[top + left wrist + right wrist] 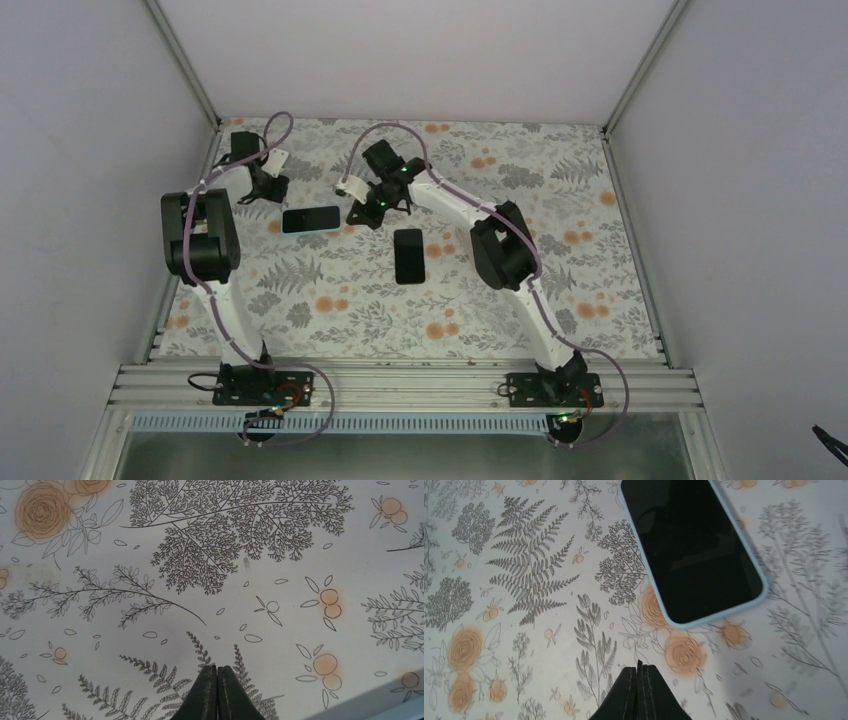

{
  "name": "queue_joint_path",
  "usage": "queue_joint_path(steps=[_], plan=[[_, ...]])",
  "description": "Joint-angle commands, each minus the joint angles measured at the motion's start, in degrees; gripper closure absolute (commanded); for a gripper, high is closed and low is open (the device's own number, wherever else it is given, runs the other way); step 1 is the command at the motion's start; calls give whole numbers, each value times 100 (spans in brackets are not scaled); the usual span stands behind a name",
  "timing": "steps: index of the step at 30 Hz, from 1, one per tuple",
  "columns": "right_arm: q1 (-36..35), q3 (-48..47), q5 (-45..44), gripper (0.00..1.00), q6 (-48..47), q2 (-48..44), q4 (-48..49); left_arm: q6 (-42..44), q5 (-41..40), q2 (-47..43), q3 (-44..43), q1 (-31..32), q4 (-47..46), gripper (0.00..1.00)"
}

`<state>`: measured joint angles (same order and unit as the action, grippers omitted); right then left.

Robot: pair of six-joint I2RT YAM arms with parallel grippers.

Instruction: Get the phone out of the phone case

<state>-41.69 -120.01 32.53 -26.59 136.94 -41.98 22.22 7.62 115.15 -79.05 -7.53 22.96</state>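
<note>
A bare black phone (409, 256) lies flat near the middle of the floral table mat. A light blue case (310, 218) with a dark face lies flat to its left, apart from it. The case also fills the upper right of the right wrist view (694, 550). Its dark face is the screen of a phone inside it. My right gripper (366, 212) (638, 667) is shut and empty, just right of the case. My left gripper (268, 187) (217, 668) is shut and empty over bare mat, just left of the case.
The floral mat (560, 300) covers the table. White walls and metal rails (630, 90) close it in at the back and sides. The arm bases sit on the slotted rail (400, 385) at the near edge.
</note>
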Motion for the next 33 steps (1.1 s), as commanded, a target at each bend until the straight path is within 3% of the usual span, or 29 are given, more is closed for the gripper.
queue_joint_path(steps=[1,21,33], plan=[[-153,-461,254,97,320,414,-111,41,277,246,-190,-47,222,98],[-190,-1216,636,97,719,1419,-402,450,546,379,310,119,559,98],[-173,-1307,600,97,868,1654,-444,896,466,-60,999,417,1047,98]])
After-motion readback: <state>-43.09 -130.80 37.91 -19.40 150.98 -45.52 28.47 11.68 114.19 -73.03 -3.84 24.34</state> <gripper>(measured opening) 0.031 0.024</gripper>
